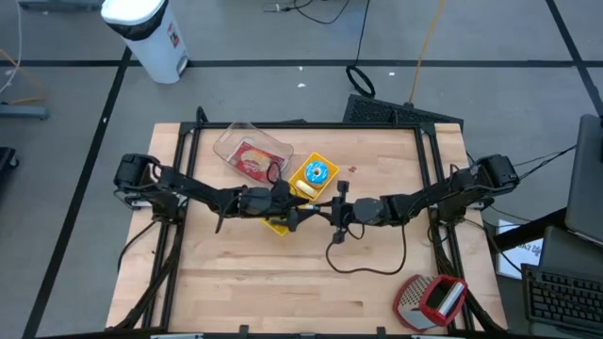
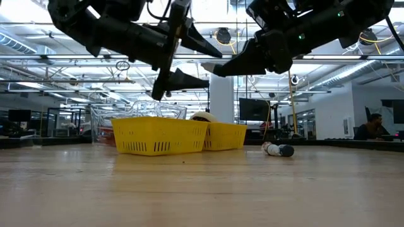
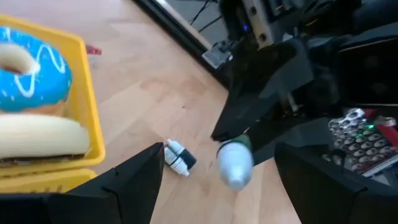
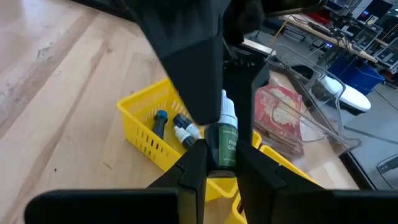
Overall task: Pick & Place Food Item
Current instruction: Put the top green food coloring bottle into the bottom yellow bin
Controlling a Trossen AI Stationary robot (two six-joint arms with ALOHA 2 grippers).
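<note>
In the high view, the left gripper [image 1: 300, 213] and the right gripper [image 1: 330, 213] met just below the centre of the frame, beside the yellow basket [image 1: 314, 175] with the donut [image 1: 316, 172]. In the right wrist view, at the bottom centre, the right gripper was clenched on a small bottle [image 4: 226, 138] above another yellow bin [image 4: 152, 137]. In the left wrist view the left one stood released around it, so the step looked like a handover, and next its fingers should close before the right lets go.
</note>
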